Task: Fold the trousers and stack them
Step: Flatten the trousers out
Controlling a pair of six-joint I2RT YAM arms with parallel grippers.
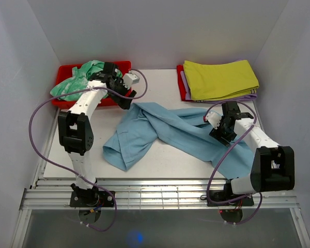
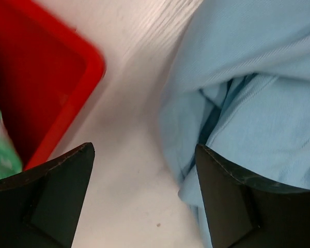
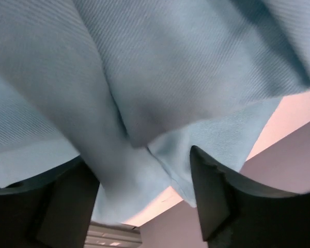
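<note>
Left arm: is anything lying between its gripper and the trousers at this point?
Nothing visible. The left gripper hangs open over bare table, with the edge of the trousers right by one finger. The red bin sits on the opposite side, away from the cloth.

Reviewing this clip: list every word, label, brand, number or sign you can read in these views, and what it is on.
No readable text in any view. The trousers, the red bin, the green garment and the yellow-green cloth show no print, tag or label.
</note>
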